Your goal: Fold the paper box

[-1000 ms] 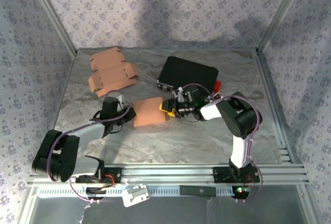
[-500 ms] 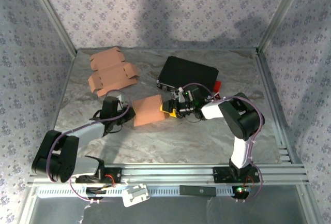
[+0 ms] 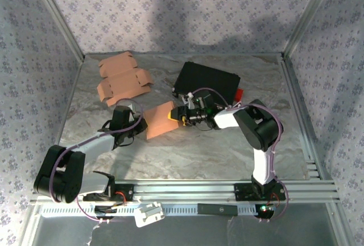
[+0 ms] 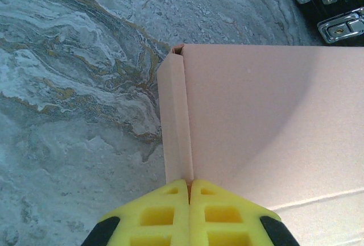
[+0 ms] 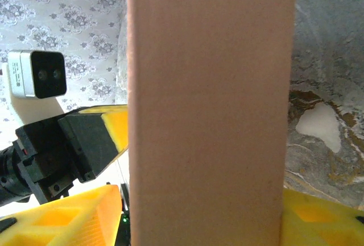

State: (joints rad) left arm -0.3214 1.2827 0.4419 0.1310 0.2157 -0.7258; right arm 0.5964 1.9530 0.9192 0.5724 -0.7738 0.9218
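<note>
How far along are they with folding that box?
Done: the paper box looks partly shaped, with one side wall folded up. In hand: the left gripper pinches that wall's edge, while the right gripper straddles the opposite panel. Left: closing it up, it seems, and the flat blanks at the back left lie unfolded.

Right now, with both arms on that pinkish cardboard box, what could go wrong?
1. The left gripper is shut on just a thin edge flap of the paper box. A tug could tear the flap or let it slip out.
2. The right gripper straddles the box's other end, its fingers beside a wide panel. Squeezing might buckle the card.
3. The black case sits close behind that gripper and could get bumped.
</note>
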